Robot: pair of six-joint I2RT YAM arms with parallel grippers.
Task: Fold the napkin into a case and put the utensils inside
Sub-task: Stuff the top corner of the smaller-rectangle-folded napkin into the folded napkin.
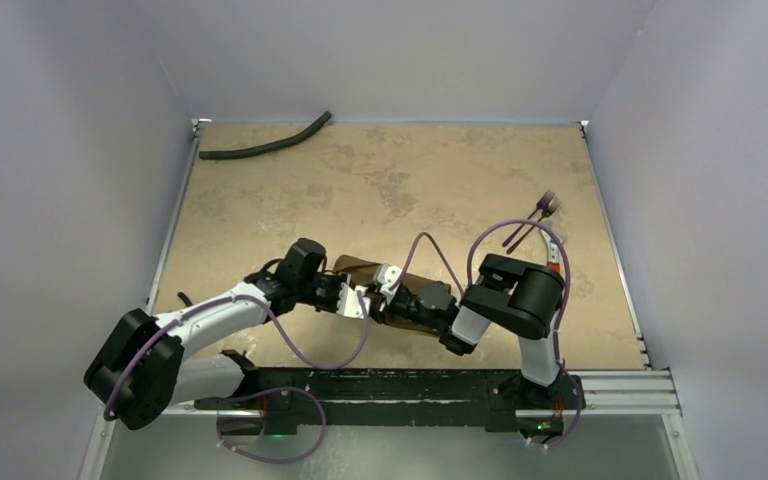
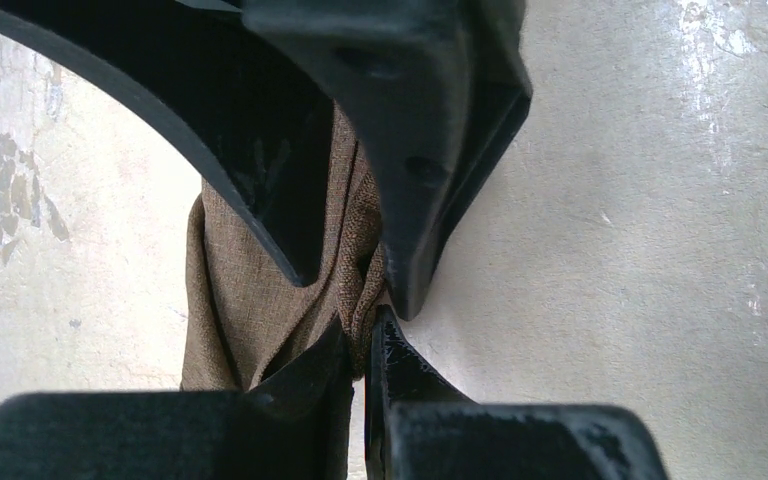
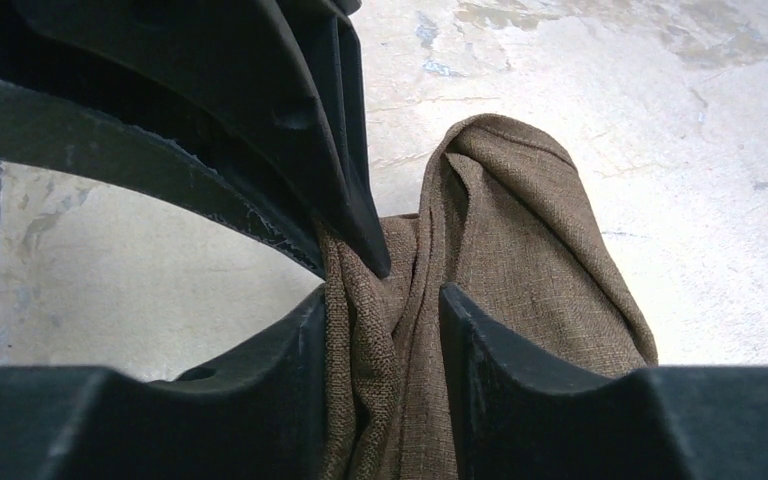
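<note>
In the top external view, the napkin point(image 1: 355, 267) is a brown, matte cloth bunched into a rumpled strip at about 6 o'clock on the table point(image 1: 380, 180), near the front edge. Both wrists meet over it and cover much of it. The left gripper point(image 1: 365, 303) reaches in from 8 o'clock and the right gripper point(image 1: 392, 285) from 4 o'clock. The utensils point(image 1: 533, 222), slim purplish pieces lying side by side, sit at 2 o'clock, well apart from the cloth. A black curved hose point(image 1: 260, 148) lies at 11 o'clock by the back edge.

In the left wrist view, the coarse weave falls in lengthwise folds. The left gripper's fingers are almost together, nipping a thin edge of the cloth. The right gripper's black fingers at 12 o'clock hide the upper folds.

In the right wrist view, its own fingers stand roughly half apart. A gathered fold of the napkin fills the gap and touches both inner faces. The left gripper's fingers press in at 11 o'clock.
</note>
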